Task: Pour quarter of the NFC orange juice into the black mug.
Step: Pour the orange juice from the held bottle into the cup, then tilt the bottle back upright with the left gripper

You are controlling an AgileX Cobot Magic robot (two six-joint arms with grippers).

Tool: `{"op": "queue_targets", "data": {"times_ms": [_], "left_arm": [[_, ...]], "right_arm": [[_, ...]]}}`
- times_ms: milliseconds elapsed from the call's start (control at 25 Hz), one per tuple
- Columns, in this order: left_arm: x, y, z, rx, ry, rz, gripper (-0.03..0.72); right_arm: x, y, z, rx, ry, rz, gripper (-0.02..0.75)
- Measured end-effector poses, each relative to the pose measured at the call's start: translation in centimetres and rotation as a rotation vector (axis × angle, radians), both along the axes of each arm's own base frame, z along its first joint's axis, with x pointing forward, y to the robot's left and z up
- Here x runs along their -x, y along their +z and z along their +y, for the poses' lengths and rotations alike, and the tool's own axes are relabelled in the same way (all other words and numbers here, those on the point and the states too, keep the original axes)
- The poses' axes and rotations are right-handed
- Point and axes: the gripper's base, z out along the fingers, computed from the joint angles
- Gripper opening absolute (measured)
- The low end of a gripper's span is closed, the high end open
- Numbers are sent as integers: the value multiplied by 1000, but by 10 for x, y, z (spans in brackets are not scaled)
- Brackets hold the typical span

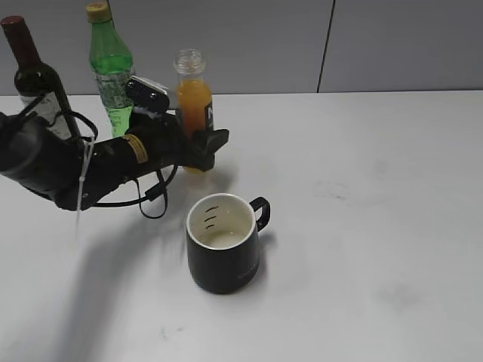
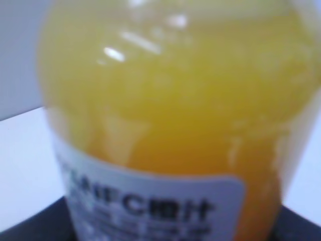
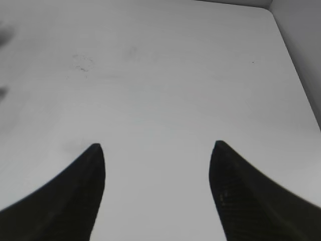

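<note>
The NFC orange juice (image 1: 192, 98) is held upright and uncapped just above the back left of the white table, its orange liquid reaching the shoulder. My left gripper (image 1: 198, 143) is closed around its lower half, with a black finger on each side. In the left wrist view the NFC orange juice (image 2: 175, 100) fills the frame, blurred, with its white label low down. The black mug (image 1: 224, 245) stands in front of the bottle, upright, handle pointing right, white interior showing. My right gripper (image 3: 156, 148) is open and empty over bare table; it does not show in the exterior view.
A tall green bottle (image 1: 111, 68) and a dark wine bottle (image 1: 38, 79) stand at the back left, just behind my left arm. A grey wall runs along the table's far edge. The white table (image 1: 362, 196) stretches out to the right of the mug.
</note>
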Motion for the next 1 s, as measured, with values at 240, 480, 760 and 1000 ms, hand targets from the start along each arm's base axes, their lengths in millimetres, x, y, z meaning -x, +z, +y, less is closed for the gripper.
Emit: {"op": "queue_targets", "data": {"times_ms": [240,480,760,1000], "left_arm": [[38,18,22,-36,26,-29,470],[70,28,55,-20,87,-50,470],[90,23,66,-25,58,-80,470],[92,23,65,-77,24,-119,470]], "right_arm": [[0,0,0,0,0,0,498],[0,0,0,0,0,0,498],[0,0,0,0,0,0,498],[0,0,0,0,0,0,497]]}}
